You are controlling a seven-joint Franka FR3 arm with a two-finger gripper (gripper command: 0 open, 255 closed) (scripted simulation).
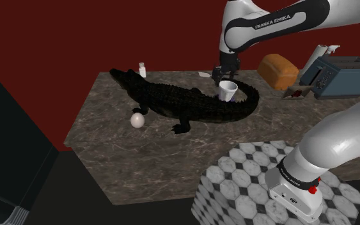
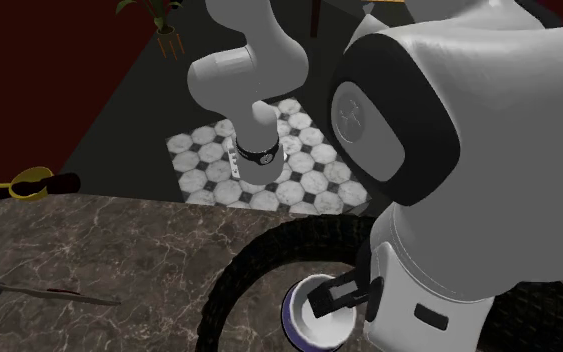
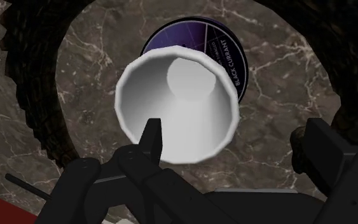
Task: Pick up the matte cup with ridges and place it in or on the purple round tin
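A white cup [image 3: 177,108] stands upright on the purple round tin [image 3: 231,54], its mouth facing my hand. My gripper [image 3: 234,137] is open just above it: one finger [image 3: 152,137] overlaps the cup's rim and the other stands well off to the side, so nothing is clasped. In the shoulder view the cup [image 1: 228,89] sits on the tin [image 1: 224,98] inside the curl of a black crocodile's tail, with the gripper [image 1: 226,75] right over it. The second exterior view has the cup [image 2: 319,318] and tin rim [image 2: 291,318] under the gripper [image 2: 337,293].
A large black toy crocodile [image 1: 172,99] lies across the marble counter [image 1: 146,160], its tail ringing the tin. A pale egg [image 1: 137,119] sits by its leg, a small bottle [image 1: 142,69] behind. A bread loaf [image 1: 277,69] and a toaster [image 1: 335,75] stand at the back right.
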